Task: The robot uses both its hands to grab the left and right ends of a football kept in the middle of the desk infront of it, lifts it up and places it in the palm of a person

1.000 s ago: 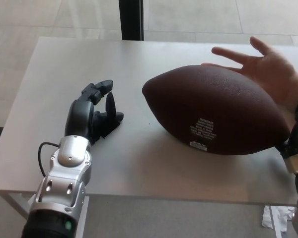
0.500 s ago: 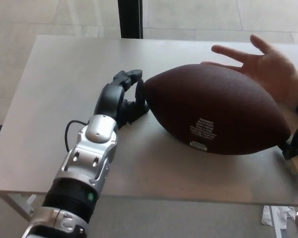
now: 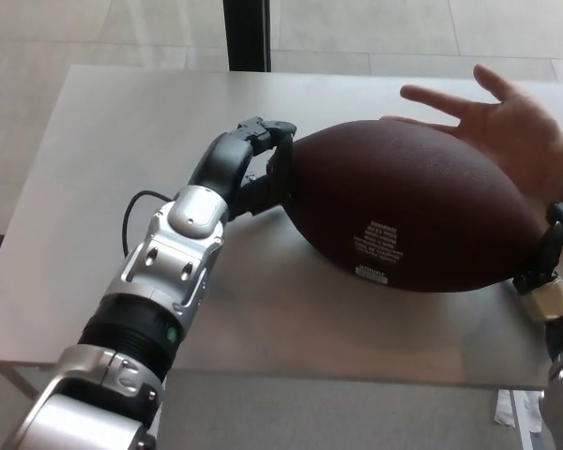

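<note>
A large brown football (image 3: 413, 211) lies on the grey desk (image 3: 122, 141), white print facing me. My left hand (image 3: 263, 164) is at the ball's left end, its black fingers (image 3: 280, 155) curled over the tip and touching it. At the picture's right edge only a small part of my right hand (image 3: 550, 258) shows, pressed against the ball's right end. A person's open palm (image 3: 507, 131) hovers just behind the ball's upper right side, fingers spread.
A dark vertical post (image 3: 247, 36) stands behind the desk's far edge. Pale floor tiles lie beyond. The desk's near edge (image 3: 310, 370) runs just below the ball. Bits of white paper (image 3: 525, 408) lie on the floor at lower right.
My left arm swung right across the desk until its hand closed over the ball's left tip. The ball shifted slightly left. My right hand moved in a little against the right end.
</note>
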